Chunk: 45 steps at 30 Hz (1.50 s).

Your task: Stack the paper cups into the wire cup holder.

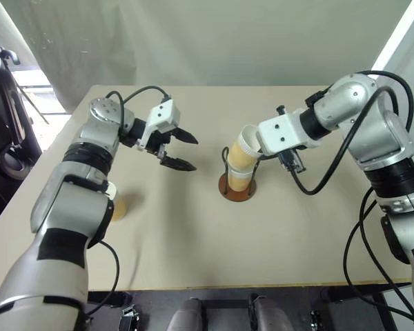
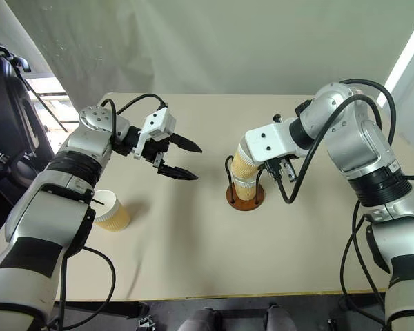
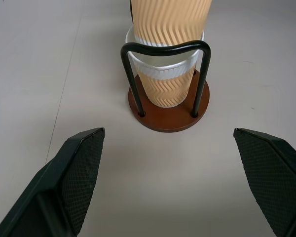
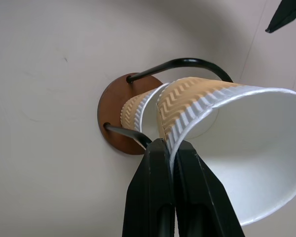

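Spanning beige table (image 1: 193, 248), pale curtain (image 1: 214, 41) behind, bright window (image 2: 52, 93) left.

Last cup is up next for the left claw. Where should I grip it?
The loose cup stands upright on the table, mouth up. Pinching the rim wall looks best: one finger inside, one outside, coming from the mouth side with the open left claw.

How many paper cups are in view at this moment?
3: one seated in the wire cup holder, one pinched at its rim by the right gripper and tilted into it, one loose on the table beside the left arm.
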Motion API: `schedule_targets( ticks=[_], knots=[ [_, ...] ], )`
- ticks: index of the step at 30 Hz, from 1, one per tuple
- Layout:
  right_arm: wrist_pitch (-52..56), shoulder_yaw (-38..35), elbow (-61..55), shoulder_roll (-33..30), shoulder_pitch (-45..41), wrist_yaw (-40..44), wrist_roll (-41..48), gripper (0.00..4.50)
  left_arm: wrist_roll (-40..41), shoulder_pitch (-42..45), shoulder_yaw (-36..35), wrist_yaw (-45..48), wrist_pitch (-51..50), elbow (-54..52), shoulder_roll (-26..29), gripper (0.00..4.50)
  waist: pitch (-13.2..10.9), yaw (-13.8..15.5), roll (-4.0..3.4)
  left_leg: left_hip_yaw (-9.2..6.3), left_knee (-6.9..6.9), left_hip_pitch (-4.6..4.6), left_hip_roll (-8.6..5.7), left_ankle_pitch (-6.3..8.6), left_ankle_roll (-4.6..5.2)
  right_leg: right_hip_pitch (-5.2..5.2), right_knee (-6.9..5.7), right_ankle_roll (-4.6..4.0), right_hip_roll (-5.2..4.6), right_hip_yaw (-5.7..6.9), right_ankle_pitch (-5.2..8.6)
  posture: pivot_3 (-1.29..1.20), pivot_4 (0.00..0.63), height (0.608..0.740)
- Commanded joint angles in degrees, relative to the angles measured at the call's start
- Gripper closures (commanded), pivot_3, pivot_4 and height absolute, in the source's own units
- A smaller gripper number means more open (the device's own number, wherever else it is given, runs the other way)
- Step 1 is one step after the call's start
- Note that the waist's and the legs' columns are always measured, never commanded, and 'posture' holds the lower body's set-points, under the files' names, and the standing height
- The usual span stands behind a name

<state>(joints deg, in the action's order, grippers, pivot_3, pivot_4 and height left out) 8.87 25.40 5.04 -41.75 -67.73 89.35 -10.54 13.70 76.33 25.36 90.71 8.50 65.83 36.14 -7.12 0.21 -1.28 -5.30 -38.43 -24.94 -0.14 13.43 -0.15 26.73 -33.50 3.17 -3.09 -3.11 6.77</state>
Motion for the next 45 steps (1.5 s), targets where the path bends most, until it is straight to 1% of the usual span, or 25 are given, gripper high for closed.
schedule_targets(
  ticks=[1, 12, 13, 15, 17, 20, 25, 26, 30, 32, 35, 37, 40, 41, 42, 43, 45],
  knots=[
    [-1.19, -0.36, -0.40, -0.10, -0.62, -0.51, -0.62, 4.46, 0.99, 0.82, -0.53, 1.79, 0.37, -0.67, 0.94, 0.00, 0.00, 0.02, 0.00, -0.01, 0.00, 0.00, 0.00, 0.00, 0.00, 0.00, 0.00, 0.00, -0.01, 0.01, 0.00, 0.00, 0.150, 0.740],
    [-4.63, 0.00, 1.82, -0.94, -1.37, 0.29, -2.16, 4.46, -0.19, 0.84, -1.14, 1.79, 1.95, 1.64, 0.78, 0.00, 0.01, 0.00, 0.01, -0.03, 0.01, 0.00, 0.00, 0.00, 0.00, 0.01, -0.01, 0.00, -0.02, 0.01, 0.00, 0.00, 0.150, 0.740],
    [-4.86, -0.03, 1.96, -1.01, -1.41, 0.36, -2.29, 4.29, -0.26, 0.83, -1.18, 1.79, 2.09, 1.84, 0.77, 0.00, 0.01, -0.01, 0.01, -0.06, 0.01, 0.00, 0.02, 0.00, 0.00, 0.01, -0.01, 0.00, -0.06, -0.01, 0.00, 0.00, 0.150, 0.740],
    [-4.91, -0.20, 2.20, -0.86, -1.51, 0.38, -2.43, 3.85, -0.38, 0.81, -1.25, 1.79, 2.37, 2.15, 0.80, 0.00, 0.01, 0.01, 0.02, -0.04, 0.01, -0.01, 0.00, 0.00, 0.00, 0.00, 0.00, 0.00, -0.04, 0.01, 0.00, 0.00, 0.150, 0.740],
    [-4.76, -0.30, 2.23, -0.76, -1.67, 0.68, -2.39, 3.23, -0.41, 0.81, -1.26, 1.79, 2.46, 2.28, 0.81, 0.00, 0.01, -0.01, 0.02, -0.04, 0.00, -0.01, 0.01, 0.00, 0.00, 0.00, 0.00, 0.00, -0.06, -0.03, 0.00, 0.00, 0.150, 0.740],
    [-3.51, -0.55, 2.26, -0.23, -2.18, 0.95, -1.99, 2.09, -0.40, 0.79, -1.20, 1.79, 2.54, 2.29, 0.79, 0.00, 0.01, 0.00, 0.02, -0.04, 0.01, -0.01, 0.01, 0.00, 0.00, 0.00, 0.00, 0.00, -0.04, -0.02, 0.00, 0.00, 0.150, 0.740],
    [0.09, -1.55, 2.04, 0.96, -3.28, 1.01, -0.66, 0.32, -0.23, 0.90, -1.09, 1.79, 2.23, 1.91, 0.69, 0.00, 0.01, -0.01, 0.02, -0.05, 0.01, 0.00, 0.04, 0.00, 0.00, 0.01, -0.01, 0.00, -0.06, -0.02, 0.00, 0.00, 0.150, 0.740],
    [0.92, -1.76, 1.98, 1.12, -3.54, 1.06, -0.35, 0.03, -0.20, 0.93, -1.07, 1.79, 2.15, 1.85, 0.68, 0.00, 0.01, 0.00, 0.02, -0.04, 0.02, -0.01, 0.01, 0.00, 0.00, 0.01, -0.01, 0.00, -0.03, 0.01, 0.00, 0.00, 0.150, 0.740],
    [5.76, -3.19, 1.62, 1.48, -5.10, 1.17, 2.02, 0.03, -0.05, 1.15, -0.92, 1.79, 1.63, 1.46, 0.67, 0.00, 0.01, 0.00, 0.02, -0.04, 0.03, -0.01, 0.02, 0.00, -0.01, 0.02, 0.00, 0.00, -0.06, -0.03, 0.00, 0.00, 0.150, 0.740],
    [10.24, -4.77, 1.13, 1.70, -6.13, 0.93, 4.40, 0.03, -0.21, 1.57, -1.99, 1.79, 1.08, 1.82, 0.49, 0.00, 0.01, 0.01, 0.02, -0.02, 0.04, -0.01, 0.00, 0.00, -0.01, 0.03, 0.00, -0.02, -0.03, 0.00, 0.01, 0.00, 0.150, 0.740],
    [21.02, -9.46, -1.09, 2.72, -7.64, -0.98, 9.67, 0.03, -1.43, 3.04, -5.24, 1.79, -0.55, 3.08, 0.19, 0.00, 0.01, 0.01, 0.02, 0.02, 0.05, -0.03, -0.03, -0.01, -0.02, 0.05, 0.00, -0.06, 0.01, 0.01, 0.04, 0.00, 0.150, 0.740],
    [27.26, -11.93, -3.11, 2.33, -7.80, -2.02, 12.50, 0.03, -2.76, 3.75, -5.37, 1.79, 0.05, 2.92, 1.23, 0.00, 0.02, -0.03, 0.04, 0.05, 0.09, -0.06, -0.01, -0.02, -0.04, 0.09, 0.00, -0.09, 0.00, -0.02, 0.06, 0.00, 0.150, 0.740],
    [31.68, -14.01, -5.95, -1.98, -5.30, -1.63, 15.17, 0.03, -6.59, 7.59, -5.89, 1.79, 3.98, 3.66, 4.37, 0.00, 0.00, -0.01, 0.18, 0.02, 0.17, -0.08, -0.04, -0.04, -0.08, 0.10, 0.01, -0.27, 0.05, 0.02, 0.17, 0.00, 0.150, 0.740],
    [32.48, -14.33, -6.53, -3.33, -4.69, -1.56, 15.83, 0.03, -7.63, 8.73, -4.83, 1.79, 5.66, 3.45, 5.55, 0.00, 0.00, 0.05, 0.18, 0.06, 0.21, -0.09, -0.09, -0.03, -0.10, 0.14, 0.00, -0.37, 0.18, 0.06, 0.23, 0.00, 0.150, 0.740],
    [32.99, -14.38, -6.93, -4.15, -4.40, -1.72, 16.39, 0.03, -8.27, 9.34, -4.05, 1.79, 6.74, 3.32, 6.21, 0.00, 0.01, -0.05, 0.21, -0.02, 0.18, -0.12, -0.04, -0.03, -0.11, 0.14, -0.02, -0.45, 0.07, -0.06, 0.28, 0.00, 0.150, 0.740],
    [33.36, -14.48, -7.16, -5.18, -4.10, -1.70, 16.87, 0.03, -8.75, 10.23, -2.82, 1.79, 7.41, 3.01, 7.03, 0.00, 0.02, -0.07, 0.22, 0.08, 0.26, -0.09, -0.13, -0.03, -0.11, 0.18, -0.04, -0.56, 0.28, 0.01, 0.34, 0.00, 0.150, 0.740],
    [33.51, -14.80, -6.65, -7.58, -3.81, -1.36, 17.46, 0.03, -11.58, 12.47, 0.15, 1.79, 9.42, 2.10, 9.01, 0.00, 0.01, -0.07, 0.19, 0.01, 0.30, -0.03, -0.08, -0.01, -0.11, 0.19, -0.19, -0.55, -0.01, -0.12, 0.50, 0.00, 0.150, 0.740]
  ],
)
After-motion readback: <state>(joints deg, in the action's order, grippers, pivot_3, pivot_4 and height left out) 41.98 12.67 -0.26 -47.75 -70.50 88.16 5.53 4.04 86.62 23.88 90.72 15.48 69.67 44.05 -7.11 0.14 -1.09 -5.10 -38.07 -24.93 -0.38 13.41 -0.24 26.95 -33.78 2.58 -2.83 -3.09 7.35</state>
